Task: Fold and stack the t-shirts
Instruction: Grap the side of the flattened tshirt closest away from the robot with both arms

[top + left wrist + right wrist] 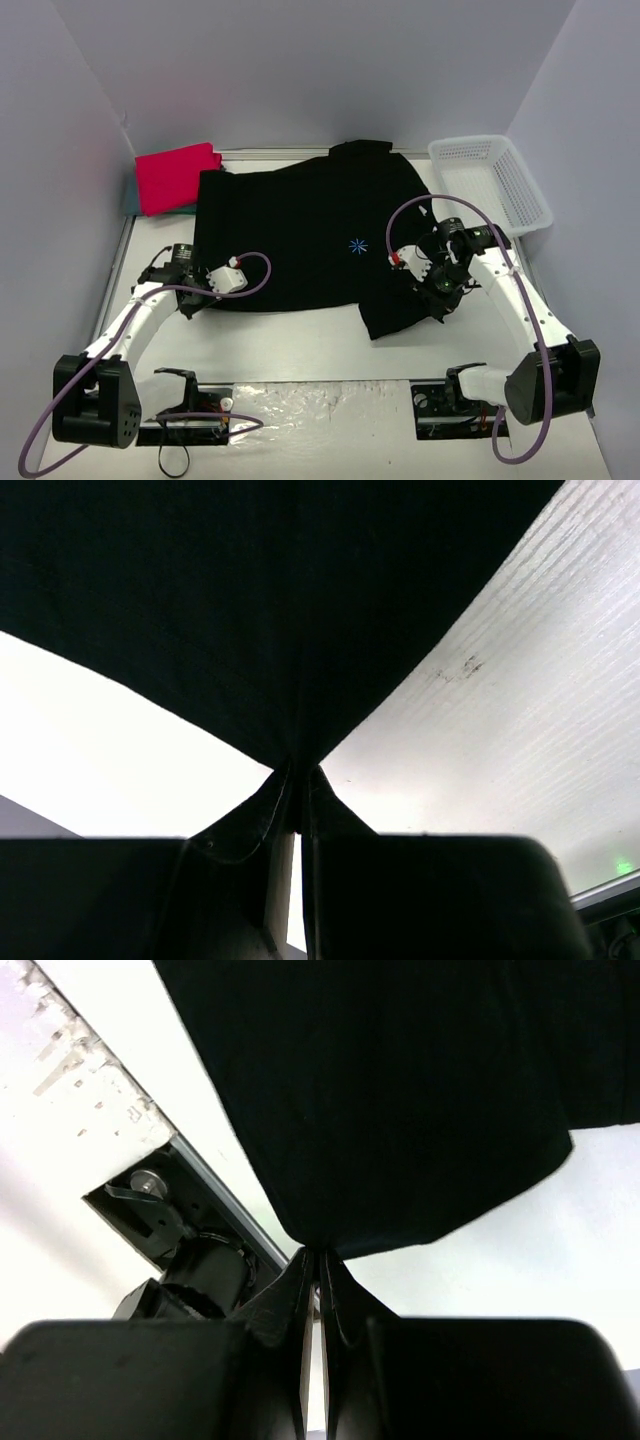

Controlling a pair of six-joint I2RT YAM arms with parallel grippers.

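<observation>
At the near edge of the black t-shirt (300,225), my left gripper (297,772) and right gripper (318,1256) clamp its cloth; folding likely needs matched lifting.

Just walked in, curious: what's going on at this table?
A large black t-shirt lies spread on the table. The robot's left gripper and right gripper are each shut on an edge of it. A folded red-pink shirt lies on a teal one at far left. A white mesh basket sits far right.

A large t-shirt (300,230) is spread on the surface (300,345); folded t-shirts (175,178) are stacked behind-left of it, a basket (495,185) behind-right.
</observation>
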